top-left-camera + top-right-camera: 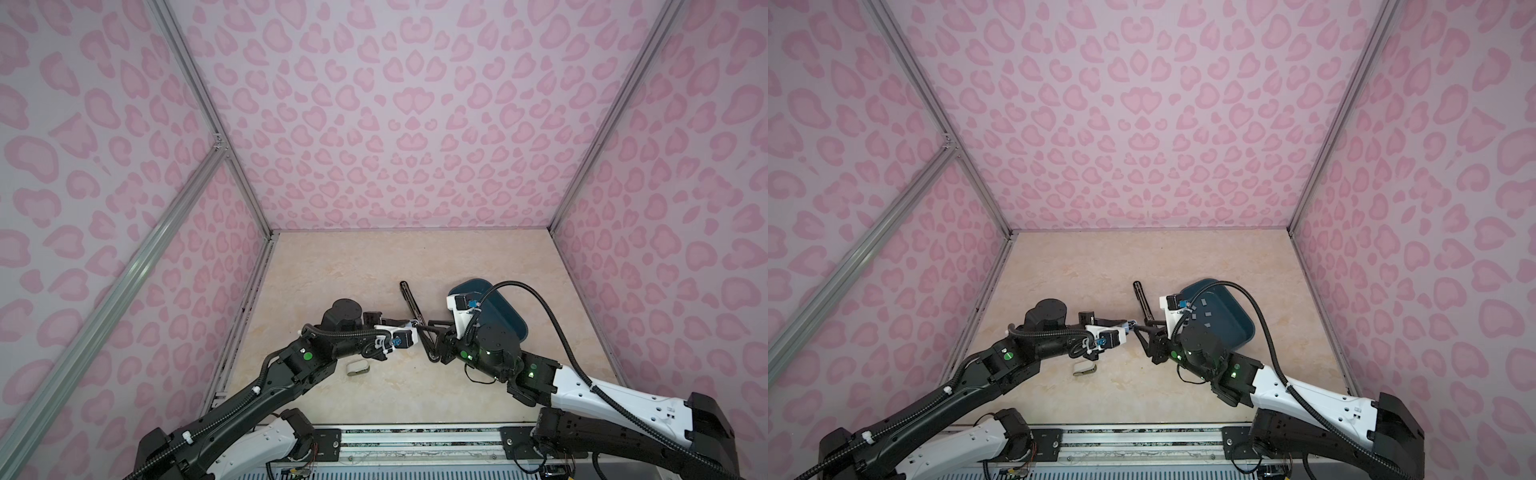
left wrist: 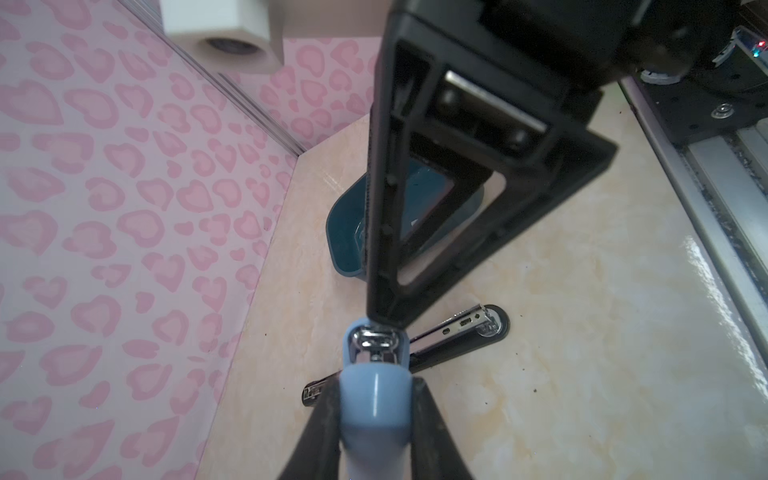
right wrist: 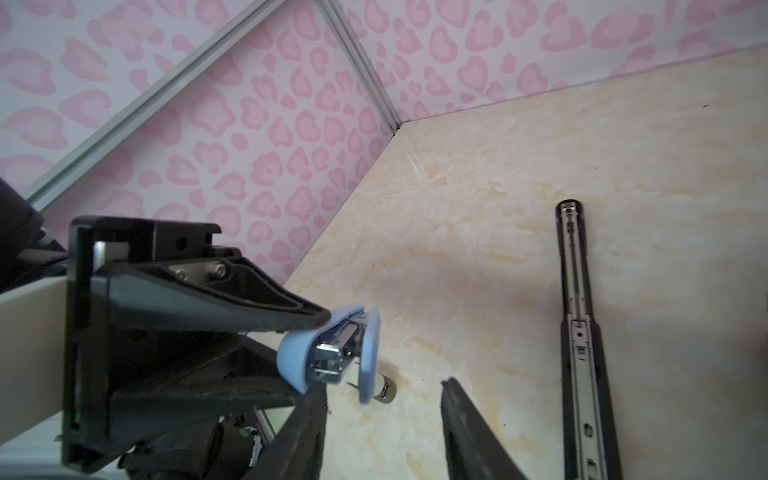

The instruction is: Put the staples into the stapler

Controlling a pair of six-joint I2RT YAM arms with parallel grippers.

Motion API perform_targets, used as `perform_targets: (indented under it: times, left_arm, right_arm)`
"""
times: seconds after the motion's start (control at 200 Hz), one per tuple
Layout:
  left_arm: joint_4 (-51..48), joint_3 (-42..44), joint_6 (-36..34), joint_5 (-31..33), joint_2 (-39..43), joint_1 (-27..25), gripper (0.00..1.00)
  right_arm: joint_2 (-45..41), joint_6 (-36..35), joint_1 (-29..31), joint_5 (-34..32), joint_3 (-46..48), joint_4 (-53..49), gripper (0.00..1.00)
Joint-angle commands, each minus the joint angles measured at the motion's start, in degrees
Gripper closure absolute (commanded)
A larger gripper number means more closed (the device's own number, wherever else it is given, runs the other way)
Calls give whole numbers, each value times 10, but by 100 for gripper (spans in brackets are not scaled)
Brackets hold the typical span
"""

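My left gripper [image 2: 376, 409] is shut on a small light-blue stapler [image 2: 374, 386] and holds it above the table, metal end outward. In both top views this gripper [image 1: 409, 323] meets my right gripper [image 1: 424, 325] at mid-table. In the right wrist view, the right gripper [image 3: 384, 384] is open. The blue stapler [image 3: 332, 353] sits by one of its fingers [image 3: 309, 415], and the other finger stands well apart. The staples [image 1: 1208, 314] are pale strips lying in a teal tray [image 1: 1237, 328] behind the right arm.
A long black stapler [image 1: 411, 303] lies opened out flat on the marble table, just beyond the grippers. A small white stapler [image 1: 357, 368] lies near the left forearm. Pink patterned walls enclose the table on three sides.
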State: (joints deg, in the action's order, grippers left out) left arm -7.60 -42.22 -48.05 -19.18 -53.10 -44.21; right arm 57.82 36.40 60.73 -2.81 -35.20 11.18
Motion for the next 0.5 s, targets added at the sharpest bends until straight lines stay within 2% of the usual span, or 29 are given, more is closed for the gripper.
perform_targets:
  times: [0.0,0.195,0.495]
  left_arm:
    - [8,0,4,-21,9,0,96]
    - [3,2,0,-36,16,1,96]
    - [-14,0,-12,-60,13,0,96]
  right_arm:
    - [22,-3,10,-22,-6,8,57]
    - [38,-3,11,-39,-9,16,67]
    - [27,-7,10,-61,14,42,69]
